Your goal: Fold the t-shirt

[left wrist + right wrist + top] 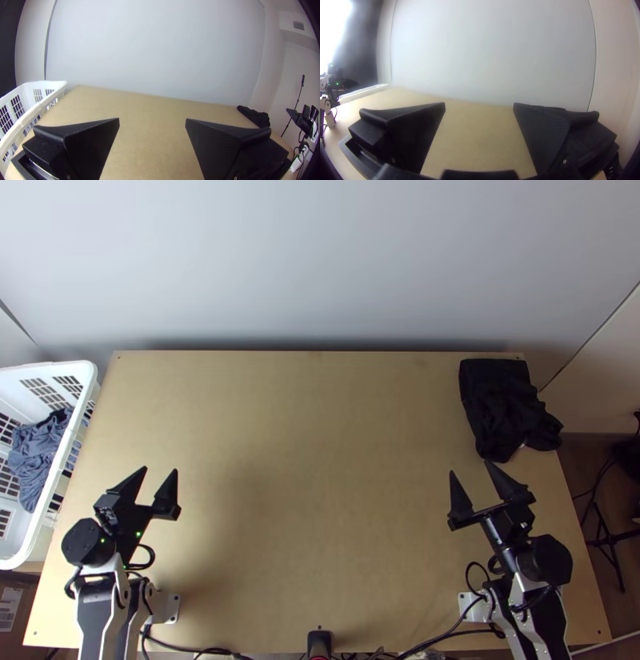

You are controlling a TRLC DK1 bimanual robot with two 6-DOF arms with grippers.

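Well, both of my grippers are wide open, and they hold nothing: the left gripper (160, 470) and the right gripper (470, 468) each have a big gap between two flat black fingers.

I see two cloths that could be the t-shirt, and I can't tell which one is meant. One is a crumpled blue-grey cloth (36, 456) down in a white plastic basket with slots (86, 370), out to the left of my left gripper. The other is a black cloth pile (504, 404), just ahead of my right gripper on the light wooden table (320, 484). Its far end looks flatter and its near end is lumpy.

I think both are light, soft and floppy, and won't break. The blue-grey one will likely hang and twist when I lift it, and it may snag on the basket rim. I would pinch a high fold near the middle with my left gripper and pull it straight up. After that, my two grippers should take the shoulders or the bottom corners, because a pinch in the middle only makes a lump. Thin cloth can slip out, so I should take a good bite and close firmly.
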